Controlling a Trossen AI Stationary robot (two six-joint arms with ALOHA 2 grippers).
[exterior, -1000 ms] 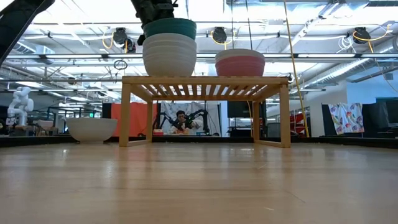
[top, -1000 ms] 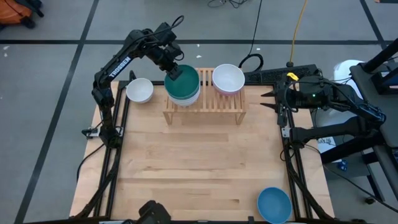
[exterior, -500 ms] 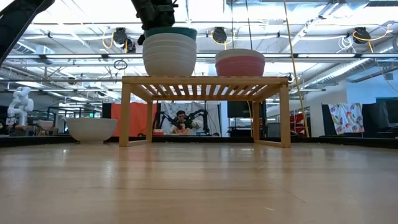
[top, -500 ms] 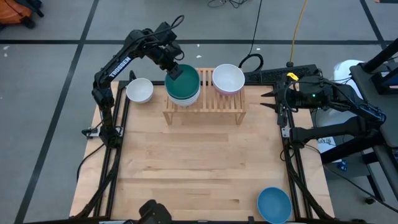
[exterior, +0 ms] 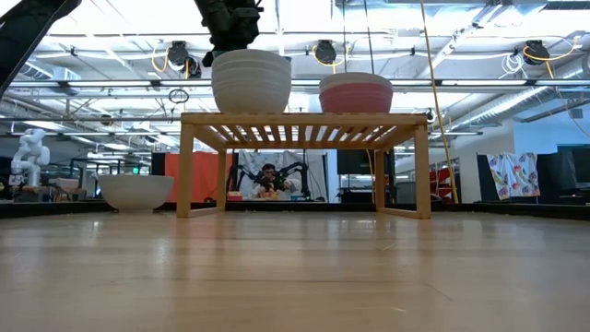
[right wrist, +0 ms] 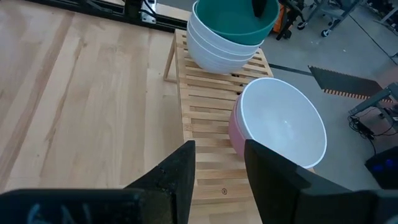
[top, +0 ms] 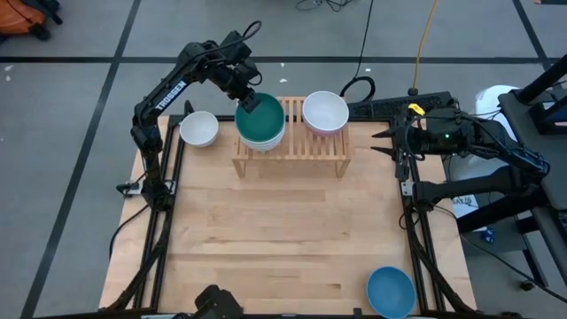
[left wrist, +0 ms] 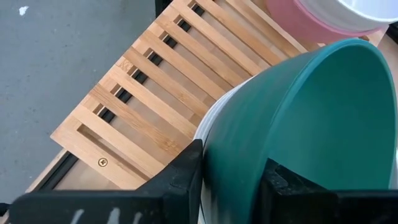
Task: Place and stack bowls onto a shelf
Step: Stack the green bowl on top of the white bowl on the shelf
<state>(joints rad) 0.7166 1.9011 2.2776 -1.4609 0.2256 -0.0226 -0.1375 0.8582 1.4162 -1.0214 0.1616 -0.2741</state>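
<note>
The step in hand looks like letting go of a bowl just set on a pile; the teal bowl (top: 261, 118) sits nested in the white stack (exterior: 251, 81) at the left end of the shelf (top: 292, 152), upper centre of the high view; in the low view it has sunk so far that only white shows. The left hand (top: 249, 100) is at the teal bowl's far rim, its fingers (left wrist: 180, 177) straddling the wall, one outside and one inside, spread a little rather than pinching, as the left wrist view shows; whether they are fully clear of the rim I cannot tell. Just right of the stack on the shelf stands a pink bowl (right wrist: 239, 134) with a white bowl (top: 325, 112) inside it. The right hand (top: 383, 142) waits at the right edge of the bench (top: 266, 239), fingers spread and empty.

Two bowls are off the shelf: a white one (top: 199, 128) at the bench's upper left, a blue one (top: 391, 290) at the lower right. Next, I judge, the left hand should lift straight up, clear of the rim, so as not to drag the teal bowl; then reach for the nearby white one.
</note>
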